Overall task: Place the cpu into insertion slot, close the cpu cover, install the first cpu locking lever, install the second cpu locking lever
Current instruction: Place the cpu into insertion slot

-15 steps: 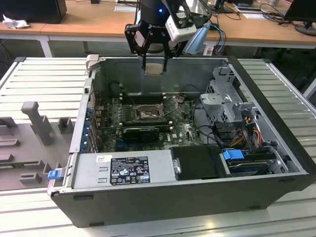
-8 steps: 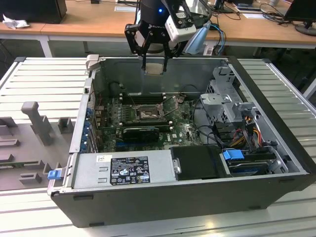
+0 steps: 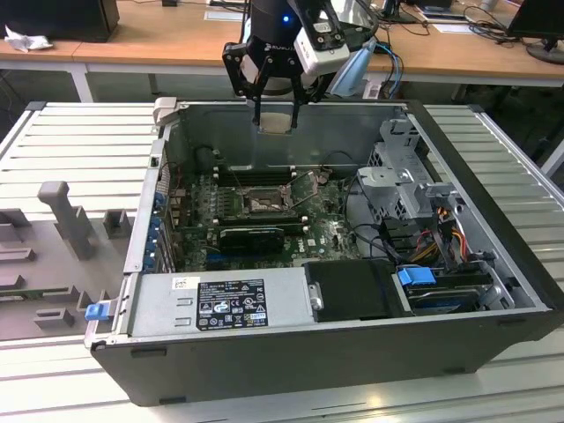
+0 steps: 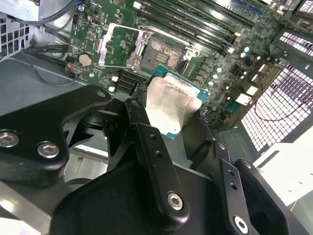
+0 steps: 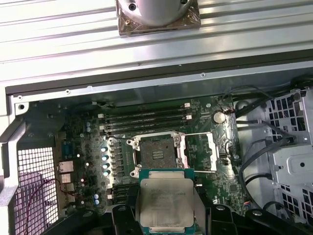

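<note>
My gripper [image 3: 276,115] hangs above the open computer case's back wall, shut on the cpu [image 3: 276,122], a pale silver square chip on a green base. Both wrist views show the cpu [image 4: 168,103] [image 5: 166,203] pinched by its edges between the black fingers [image 4: 134,110]. The insertion slot [image 3: 262,203] [image 5: 156,154] [image 4: 164,51] lies bare on the motherboard, well below the chip. Beside the slot, the cpu cover [image 5: 200,152] [image 4: 117,45] is swung open. I cannot tell the locking levers apart from the socket's metalwork.
The case [image 3: 493,220] lies on its side on a slatted table. Long memory slots [image 5: 144,120] run beside the socket. A power supply [image 3: 220,304] sits at the near wall, with a drive cage [image 3: 401,172] and cables [image 3: 432,238] at the exterior view's right. A grey fixture [image 3: 62,211] stands outside at its left.
</note>
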You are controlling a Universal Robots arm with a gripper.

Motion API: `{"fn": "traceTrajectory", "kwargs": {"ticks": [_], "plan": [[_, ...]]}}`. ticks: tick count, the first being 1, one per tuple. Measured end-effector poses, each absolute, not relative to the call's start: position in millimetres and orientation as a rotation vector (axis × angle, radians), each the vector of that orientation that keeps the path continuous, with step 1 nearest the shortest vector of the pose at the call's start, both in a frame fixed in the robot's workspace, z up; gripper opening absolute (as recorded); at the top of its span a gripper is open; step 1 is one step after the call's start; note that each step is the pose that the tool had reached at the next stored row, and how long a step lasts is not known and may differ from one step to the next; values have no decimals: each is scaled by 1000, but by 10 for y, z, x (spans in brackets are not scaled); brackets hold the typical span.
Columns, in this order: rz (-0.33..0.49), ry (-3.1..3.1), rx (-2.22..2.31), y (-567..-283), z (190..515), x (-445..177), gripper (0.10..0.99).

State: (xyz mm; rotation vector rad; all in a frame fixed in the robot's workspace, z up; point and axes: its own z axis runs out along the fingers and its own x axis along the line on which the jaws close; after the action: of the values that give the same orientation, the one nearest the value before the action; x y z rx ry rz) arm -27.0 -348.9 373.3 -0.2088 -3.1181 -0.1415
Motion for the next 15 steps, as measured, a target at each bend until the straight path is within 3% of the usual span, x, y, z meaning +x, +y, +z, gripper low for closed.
{"fn": "traceTrajectory", "kwargs": {"ticks": [15], "plan": [[-142,-3117,-234,-3489,3732,-270,529]]}}
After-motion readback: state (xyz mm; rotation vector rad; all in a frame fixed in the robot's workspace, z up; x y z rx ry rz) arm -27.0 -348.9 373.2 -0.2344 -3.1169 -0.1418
